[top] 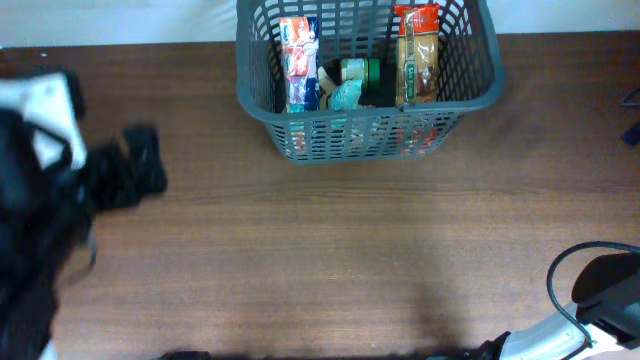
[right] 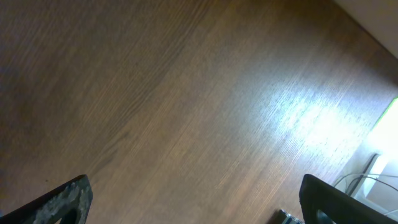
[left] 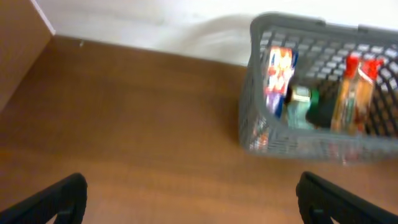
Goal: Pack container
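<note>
Packing looks done: container, ahead-right of my left end effector, holds packets; it and my right end effector gape empty.

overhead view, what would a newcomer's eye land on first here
The grey slotted container at the far edge of the table, top centre, draws the eye first. Inside it are a red, white and blue packet at the left and a tall orange-brown packet at the right, with a green item between them. The dark left arm is a blur at the left edge.
</note>
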Robot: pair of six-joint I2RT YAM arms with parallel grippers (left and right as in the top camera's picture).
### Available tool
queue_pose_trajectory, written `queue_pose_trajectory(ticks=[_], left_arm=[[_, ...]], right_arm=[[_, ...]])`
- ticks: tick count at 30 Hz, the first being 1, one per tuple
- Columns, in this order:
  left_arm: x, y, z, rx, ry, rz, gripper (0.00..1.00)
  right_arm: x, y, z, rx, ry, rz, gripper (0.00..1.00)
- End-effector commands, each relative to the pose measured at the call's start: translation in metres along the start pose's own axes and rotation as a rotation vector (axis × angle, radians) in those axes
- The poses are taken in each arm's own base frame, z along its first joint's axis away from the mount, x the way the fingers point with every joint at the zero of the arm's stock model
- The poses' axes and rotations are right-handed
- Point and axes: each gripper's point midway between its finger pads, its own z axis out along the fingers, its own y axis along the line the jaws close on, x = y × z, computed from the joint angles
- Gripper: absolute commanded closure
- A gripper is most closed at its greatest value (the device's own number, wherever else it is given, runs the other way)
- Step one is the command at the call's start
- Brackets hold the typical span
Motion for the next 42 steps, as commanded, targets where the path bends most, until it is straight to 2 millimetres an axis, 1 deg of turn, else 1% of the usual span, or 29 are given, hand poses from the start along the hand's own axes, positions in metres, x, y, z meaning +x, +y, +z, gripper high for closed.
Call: queue_pose_trajectory(ticks=[1, 7, 8, 10, 11, 12, 17, 20, 23, 26, 30, 33, 39, 42], left_arm=[[0.019, 0.006, -0.039, 0.001, -0.029, 0.004, 0.01], [0.055, 0.014, -0.091, 0.015, -0.084, 0.002, 0.01], [0.059, 0.015, -0.094, 0.015, -0.089, 0.001, 0.01], [0.074, 0.018, -0.097, 0.012, -0.079, 0.002, 0.01], [0.083, 0.020, -0.096, 0.008, -0.065, 0.002, 0.01], [0.101, 0.024, -0.091, -0.003, -0.029, -0.033, 0.01], [0.151, 0.031, -0.067, -0.032, 0.087, -0.205, 0.01], [0.173, 0.034, -0.050, -0.060, 0.164, -0.297, 0.01], [0.188, 0.033, -0.036, -0.071, 0.238, -0.333, 0.01], [0.199, 0.034, -0.027, -0.083, 0.286, -0.331, 0.01], [0.206, 0.035, -0.021, -0.095, 0.317, -0.329, 0.01], [0.206, 0.035, -0.021, -0.096, 0.317, -0.328, 0.01], [0.203, 0.044, -0.021, -0.143, 0.294, -0.314, 0.01], [0.196, 0.044, -0.017, -0.129, 0.267, -0.218, 0.01]], right_arm=[[0.001, 0.000, 0.002, 0.001, 0.006, 0.006, 0.01], [0.001, 0.000, 0.002, 0.001, 0.006, 0.006, 0.01], [0.001, 0.000, 0.002, 0.001, 0.006, 0.006, 0.01], [0.001, 0.000, 0.002, 0.001, 0.006, 0.006, 0.01], [0.001, 0.000, 0.002, 0.001, 0.006, 0.006, 0.01], [0.001, 0.000, 0.002, 0.001, 0.006, 0.006, 0.01], [0.001, 0.000, 0.002, 0.001, 0.006, 0.006, 0.01], [0.001, 0.000, 0.002, 0.001, 0.006, 0.006, 0.01], [0.001, 0.000, 0.002, 0.001, 0.006, 0.006, 0.01], [0.001, 0.000, 0.002, 0.001, 0.006, 0.006, 0.01], [0.001, 0.000, 0.002, 0.001, 0.006, 0.006, 0.01], [0.001, 0.000, 0.002, 0.001, 0.006, 0.006, 0.01], [0.001, 0.000, 0.002, 0.001, 0.006, 0.006, 0.01], [0.001, 0.000, 0.002, 0.001, 0.006, 0.006, 0.01]])
